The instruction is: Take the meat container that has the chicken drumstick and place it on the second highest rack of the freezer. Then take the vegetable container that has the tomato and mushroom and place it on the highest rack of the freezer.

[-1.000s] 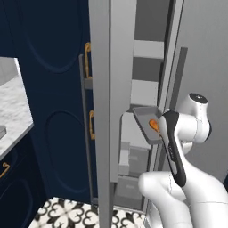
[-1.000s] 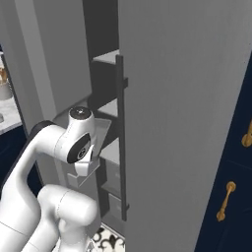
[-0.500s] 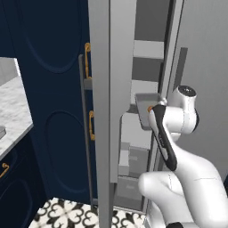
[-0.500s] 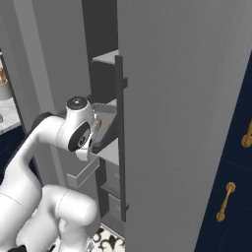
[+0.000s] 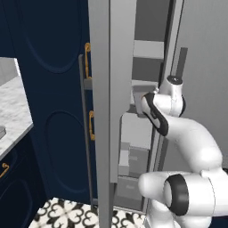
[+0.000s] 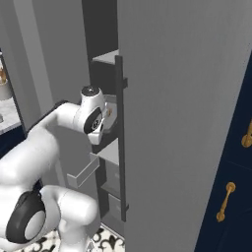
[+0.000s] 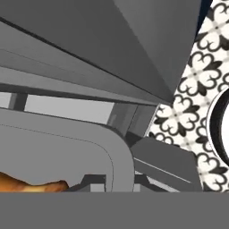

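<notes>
Reaching into the freezer (image 5: 147, 67), the arm in the left base view extended its wrist past the door edge at mid-height of the cabinet. A pale-grey tray edge, taken to be the meat container (image 5: 139, 96), projected just left of the wrist, level with one of the upper shelf ledges. Whether that ledge was the second highest rack could not be confirmed, because the door (image 5: 109, 89) hid most of the interior. A marble worktop (image 5: 11, 107) lay well apart at the left, beside the navy cabinets.

In the right base view, the wrist sat between the long grey door (image 6: 182, 113) and the shelf stack. A small orange patch beside the wrist was probably the chicken drumstick (image 6: 107, 112).

In the hand view, the curved grey rim of the meat container (image 7: 117, 154) crossed the frame close to the camera. The chicken drumstick (image 7: 31, 185) rested inside at the lower left, with patterned floor tiles (image 7: 197, 89) far below at the right. The jaws stood nearly fully closed, apparently pinching the thin container wall.

Handling assessment: the container appeared rigid, light and smooth-walled, so a rim pinch was a sound hold but could slip under tilt. The drumstick lay loose and could roll. The tray should be kept level until its base bears fully on the shelf.
</notes>
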Controlling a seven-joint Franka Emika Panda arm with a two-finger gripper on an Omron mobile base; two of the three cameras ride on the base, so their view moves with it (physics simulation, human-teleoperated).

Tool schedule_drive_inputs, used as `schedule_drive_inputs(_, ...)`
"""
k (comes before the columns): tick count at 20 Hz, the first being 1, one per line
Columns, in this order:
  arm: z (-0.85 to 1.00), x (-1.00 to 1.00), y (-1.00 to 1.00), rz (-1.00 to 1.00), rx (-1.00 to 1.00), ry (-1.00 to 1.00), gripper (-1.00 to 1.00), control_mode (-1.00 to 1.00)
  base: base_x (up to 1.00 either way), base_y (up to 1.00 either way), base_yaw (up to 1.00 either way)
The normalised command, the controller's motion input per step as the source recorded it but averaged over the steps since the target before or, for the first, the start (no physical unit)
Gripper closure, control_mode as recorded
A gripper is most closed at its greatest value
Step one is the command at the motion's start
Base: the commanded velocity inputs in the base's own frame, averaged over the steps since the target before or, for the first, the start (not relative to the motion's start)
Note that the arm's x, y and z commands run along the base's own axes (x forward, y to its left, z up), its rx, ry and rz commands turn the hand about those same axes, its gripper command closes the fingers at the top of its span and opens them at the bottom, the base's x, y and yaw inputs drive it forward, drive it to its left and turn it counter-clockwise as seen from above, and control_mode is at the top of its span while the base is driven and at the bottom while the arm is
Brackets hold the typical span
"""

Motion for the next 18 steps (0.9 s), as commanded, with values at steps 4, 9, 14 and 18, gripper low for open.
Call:
schedule_drive_inputs(4,-0.15,0.83,-0.04,-0.01,-0.04,0.0,1.0,-1.0,0.0,0.0,0.0)
schedule_drive_inputs(9,-0.04,1.0,-0.14,-0.04,-0.03,0.0,1.0,-1.0,0.0,0.0,0.0)
schedule_drive_inputs(14,-0.11,0.88,-0.42,-0.06,0.0,0.0,1.0,-1.0,0.0,0.0,0.0)
schedule_drive_inputs(18,-0.4,0.97,-0.06,-0.01,0.0,0.04,1.0,-1.0,0.0,0.0,0.0)
